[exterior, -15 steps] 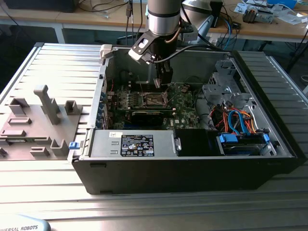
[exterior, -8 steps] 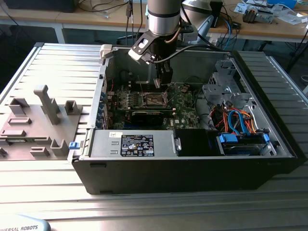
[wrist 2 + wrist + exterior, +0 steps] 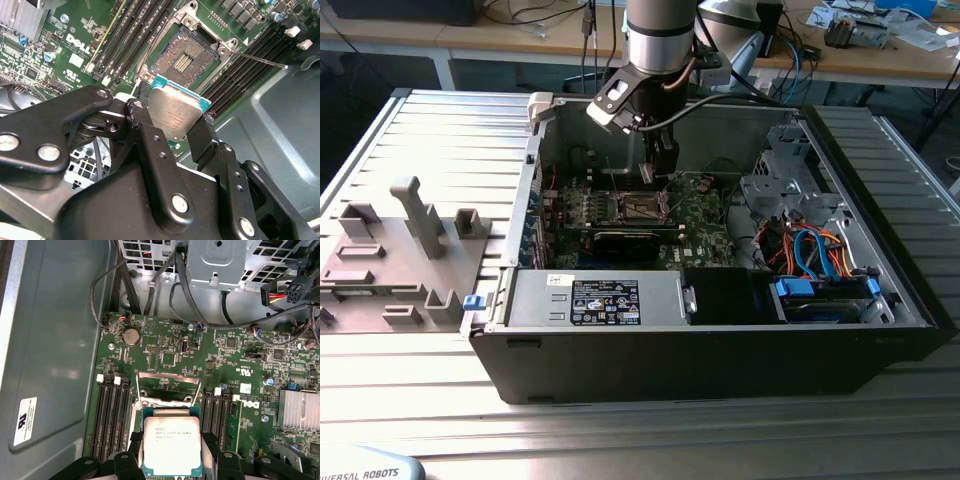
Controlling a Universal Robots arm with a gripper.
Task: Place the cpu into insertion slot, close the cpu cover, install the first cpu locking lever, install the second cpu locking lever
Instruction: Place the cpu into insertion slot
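Note:
My gripper (image 3: 660,165) hangs inside the open computer case, just above the green board. It is shut on the cpu (image 3: 175,112), a flat square chip with a dull silver top, pinched by two opposite edges between black fingers (image 3: 145,107). The first wrist view has the cpu (image 3: 171,445) tilted between the fingers. The insertion slot (image 3: 185,60) lies open a short way beyond the chip, its dark contact field bare inside a silvery rim; it is the dark square (image 3: 642,208) under the gripper. The cpu cover (image 3: 169,376) shows as a silvery frame past the chip. A thin locking lever (image 3: 260,59) sticks out sideways.
Black memory slots (image 3: 130,40) flank the socket on both sides. A long black expansion card (image 3: 620,240) and the power supply (image 3: 595,298) sit nearer the case front. The drive cage (image 3: 785,180) and cables (image 3: 810,250) fill the exterior view's right. A grey fixture plate (image 3: 390,260) lies outside.

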